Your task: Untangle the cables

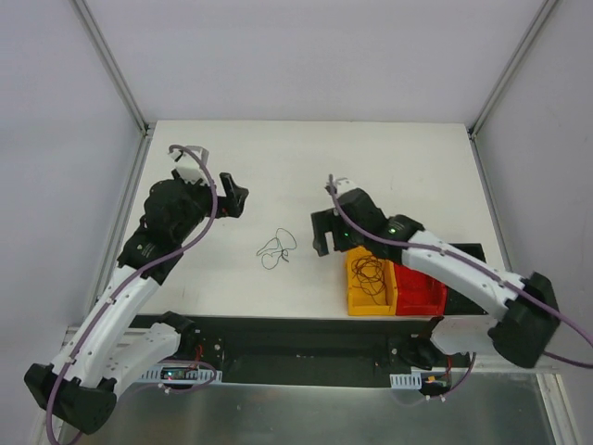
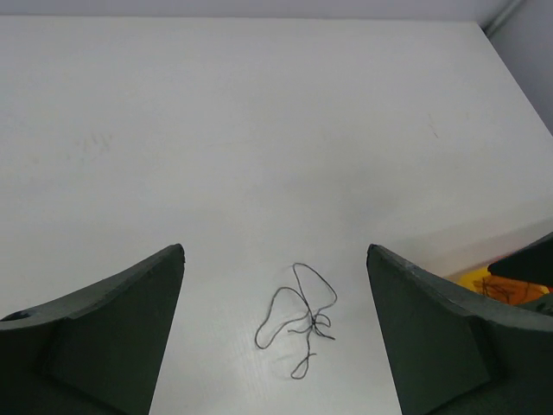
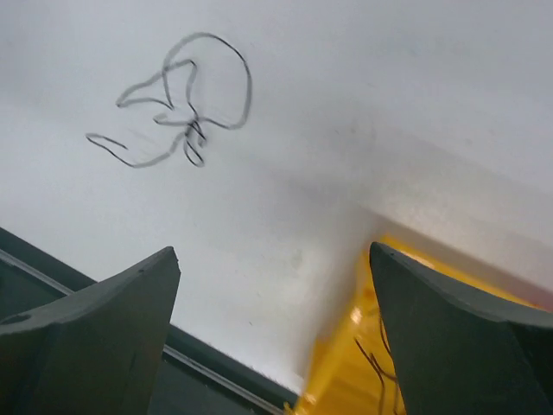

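While released left end effector (image 1: 237, 199) and right end effector (image 1: 321, 239) are hovering, cables (image 1: 276, 248) are lying between.
Right is sitting nearer, cables at its nine o'clock.

White table (image 1: 389, 158): cables (image 1: 277, 248), yellow bin (image 1: 353, 278), red bin (image 1: 422, 295).

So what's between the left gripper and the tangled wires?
Just bare white table separates the left gripper from the tangled wires, seen in the top view.

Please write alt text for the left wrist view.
A small tangle of thin dark cables lies on the white table, seen between the open fingers of the left end effector. A yellow bin corner shows at the right edge.
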